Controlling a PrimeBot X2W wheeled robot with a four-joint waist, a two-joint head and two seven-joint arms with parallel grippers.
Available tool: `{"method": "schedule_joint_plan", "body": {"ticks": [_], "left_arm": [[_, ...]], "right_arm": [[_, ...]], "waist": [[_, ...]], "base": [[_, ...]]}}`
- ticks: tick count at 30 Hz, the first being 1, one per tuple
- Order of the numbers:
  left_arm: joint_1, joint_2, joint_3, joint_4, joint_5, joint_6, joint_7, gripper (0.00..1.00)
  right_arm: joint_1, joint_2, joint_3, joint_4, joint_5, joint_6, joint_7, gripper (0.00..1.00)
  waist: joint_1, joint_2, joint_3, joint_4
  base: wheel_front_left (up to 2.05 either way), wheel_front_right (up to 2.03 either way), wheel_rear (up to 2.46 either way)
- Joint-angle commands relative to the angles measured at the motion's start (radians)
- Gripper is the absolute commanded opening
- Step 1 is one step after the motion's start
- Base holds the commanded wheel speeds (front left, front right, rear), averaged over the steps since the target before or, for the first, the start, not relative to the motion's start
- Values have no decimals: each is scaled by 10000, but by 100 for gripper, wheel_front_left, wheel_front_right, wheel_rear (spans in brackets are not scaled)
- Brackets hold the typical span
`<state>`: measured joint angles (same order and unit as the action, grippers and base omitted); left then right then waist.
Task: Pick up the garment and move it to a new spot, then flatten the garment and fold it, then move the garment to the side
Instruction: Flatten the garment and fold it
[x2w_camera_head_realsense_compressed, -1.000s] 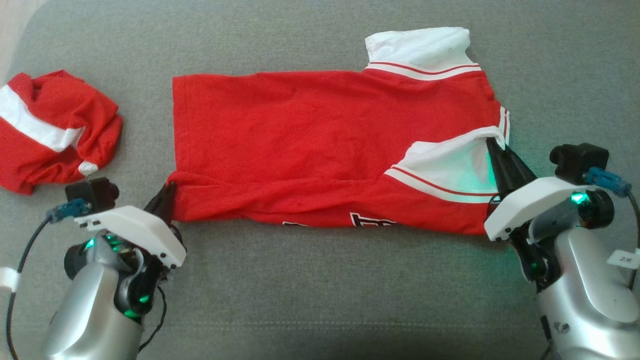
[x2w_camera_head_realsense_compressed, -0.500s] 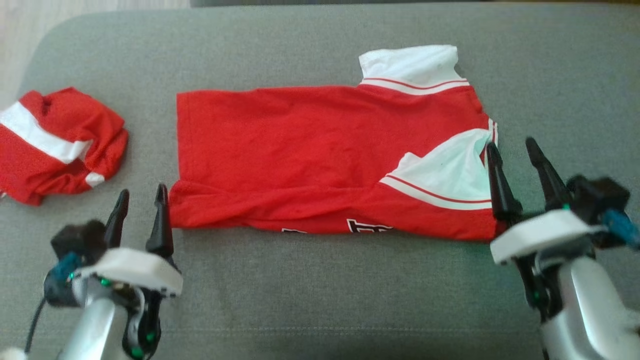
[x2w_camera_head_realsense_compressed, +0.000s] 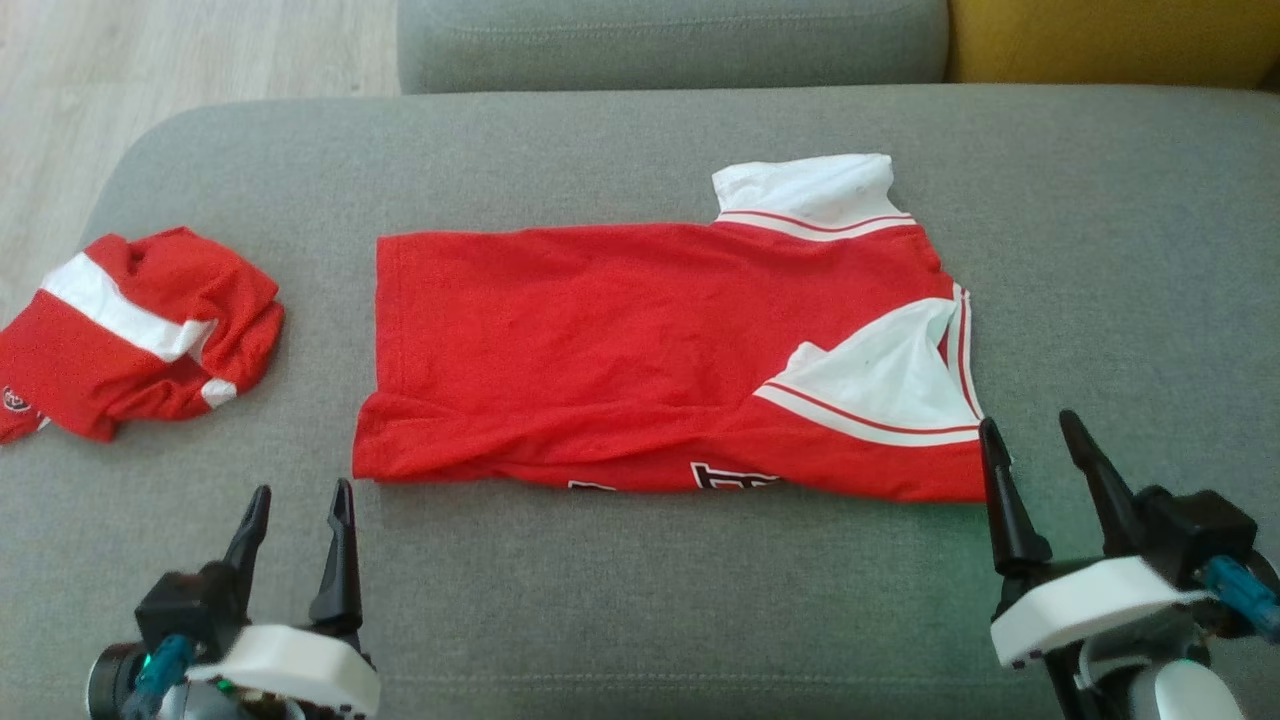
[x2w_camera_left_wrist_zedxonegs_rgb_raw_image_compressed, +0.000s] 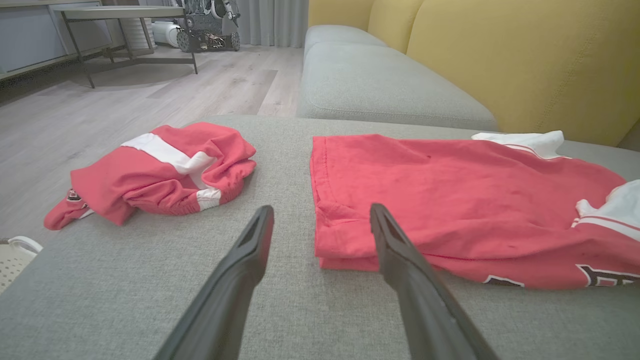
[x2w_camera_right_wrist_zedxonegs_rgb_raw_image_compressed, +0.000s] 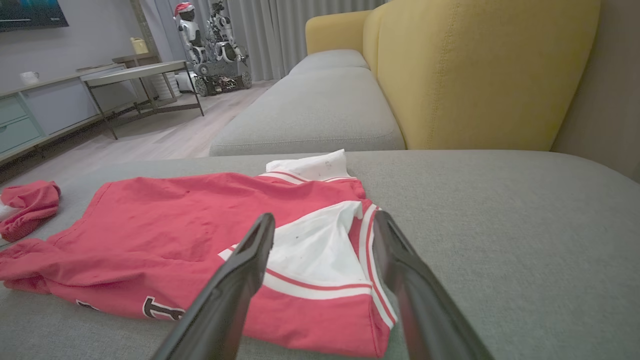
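A grey fabric sofa seat carries two things. The red garment lies flat near its middle, folded lengthwise, with a white sleeve turned over its right end, a second white sleeve jutting past its far edge and black lettering along its near edge. Well left of this garment, apart from it, a crumpled red-and-white cloth sits by the seat's rounded corner.

Left claw and right claw both spread, empty
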<state>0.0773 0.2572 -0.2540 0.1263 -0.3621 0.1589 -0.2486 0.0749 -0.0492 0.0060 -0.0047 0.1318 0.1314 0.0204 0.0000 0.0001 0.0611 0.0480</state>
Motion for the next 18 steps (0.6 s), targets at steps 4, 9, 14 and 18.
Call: {"method": "schedule_joint_plan", "body": {"ticks": [4, 9, 14, 18], "left_arm": [[-157, 229, 337, -463, 21, 87, -111, 100], [-122, 254, 281, -491, -24, 112, -5, 100], [-176, 264, 267, -447, -77, 124, 37, 100], [-322, 250, 248, -410, -177, 38, 36, 100]], "right_arm": [[-80, -22, 211, -564, 43, -7, 147, 100], [5, -14, 244, -662, 194, -7, 236, 100], [6, -12, 249, -684, 322, -7, 261, 100], [-17, -12, 188, -621, 446, -7, 292, 100]], "waist": [[0, -1, -118, -27], [0, -1, -193, -54], [0, -1, -180, -76], [0, -1, -115, -60]], "base": [[0, 0, 0], [0, 0, 0], [0, 0, 0], [0, 0, 0]]}}
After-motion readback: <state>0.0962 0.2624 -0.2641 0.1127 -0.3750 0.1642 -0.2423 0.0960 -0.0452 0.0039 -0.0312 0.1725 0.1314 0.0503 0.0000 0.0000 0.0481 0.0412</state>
